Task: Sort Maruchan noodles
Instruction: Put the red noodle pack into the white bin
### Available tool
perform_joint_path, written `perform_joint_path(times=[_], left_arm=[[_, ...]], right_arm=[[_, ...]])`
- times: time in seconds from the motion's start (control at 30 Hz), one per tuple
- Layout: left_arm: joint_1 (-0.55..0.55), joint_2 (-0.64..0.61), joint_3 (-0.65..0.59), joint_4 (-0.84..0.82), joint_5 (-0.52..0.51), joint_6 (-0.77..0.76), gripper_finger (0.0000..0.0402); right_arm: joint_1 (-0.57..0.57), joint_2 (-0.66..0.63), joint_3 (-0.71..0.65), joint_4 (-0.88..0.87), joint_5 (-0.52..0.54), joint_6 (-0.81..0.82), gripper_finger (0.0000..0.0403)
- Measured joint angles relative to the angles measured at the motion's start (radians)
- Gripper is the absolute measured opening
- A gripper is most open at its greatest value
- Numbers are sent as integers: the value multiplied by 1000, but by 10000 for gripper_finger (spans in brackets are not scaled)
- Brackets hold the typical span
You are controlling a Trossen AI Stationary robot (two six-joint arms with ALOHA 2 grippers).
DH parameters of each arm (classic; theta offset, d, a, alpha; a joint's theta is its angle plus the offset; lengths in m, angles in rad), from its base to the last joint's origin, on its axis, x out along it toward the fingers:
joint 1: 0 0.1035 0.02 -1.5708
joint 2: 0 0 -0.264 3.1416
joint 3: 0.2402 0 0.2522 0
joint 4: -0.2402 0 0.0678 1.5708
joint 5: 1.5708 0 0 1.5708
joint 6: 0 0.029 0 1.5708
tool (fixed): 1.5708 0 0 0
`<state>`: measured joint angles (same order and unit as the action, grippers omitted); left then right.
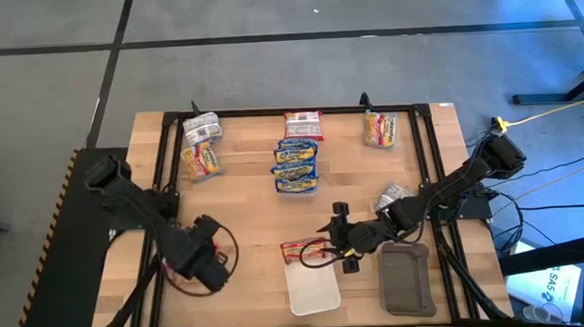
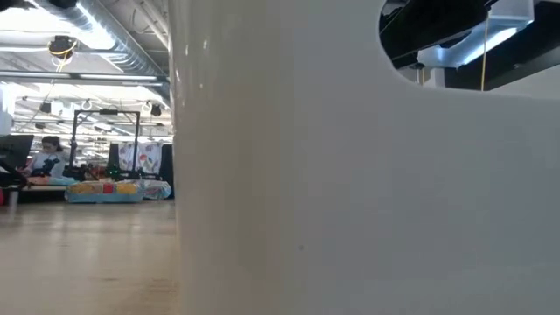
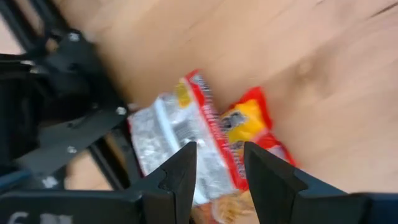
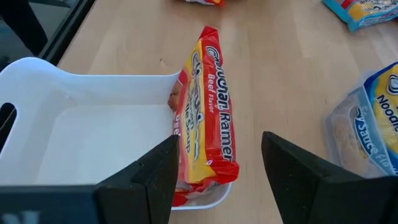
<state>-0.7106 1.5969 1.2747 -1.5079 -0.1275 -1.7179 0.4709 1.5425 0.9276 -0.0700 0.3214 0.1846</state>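
A red-orange Maruchan packet (image 4: 205, 124) stands tilted on its long edge against the far wall of the white tray (image 4: 93, 137); its end nearest my gripper lies over the tray's rim. My right gripper (image 4: 221, 140) is open, one finger on each side of that packet (image 1: 305, 249). My left gripper (image 1: 209, 268) hangs open at the near left, holding nothing. Past its fingers (image 3: 221, 149) lie a silver packet (image 3: 165, 137) and a red-orange one (image 3: 252, 124), flat on the wood beside the black frame. Sorted groups lie along the far side: silver and red (image 1: 202, 148), red (image 1: 302, 124), blue (image 1: 296, 165), red-yellow (image 1: 379, 129).
A dark grey tray (image 1: 408, 278) sits right of the white tray. A lone silver packet (image 1: 394, 195) lies by my right arm. A black frame (image 1: 163, 190) rims the table. In the low view the white tray's wall (image 2: 350, 175) blocks most of the sight.
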Motion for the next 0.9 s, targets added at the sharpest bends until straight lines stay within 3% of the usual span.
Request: perform_joint_path(times=[0.17,0.53,0.9], left_arm=[[53,-4,0,35,34,53,144],[135,89,-28,57,82,94,233],[188,193,-115,83,141,133,235]], right_arm=[[0,0,0,0,0,1,205],[0,0,0,-1,0,1,205],[0,0,0,-4,1,1,205]])
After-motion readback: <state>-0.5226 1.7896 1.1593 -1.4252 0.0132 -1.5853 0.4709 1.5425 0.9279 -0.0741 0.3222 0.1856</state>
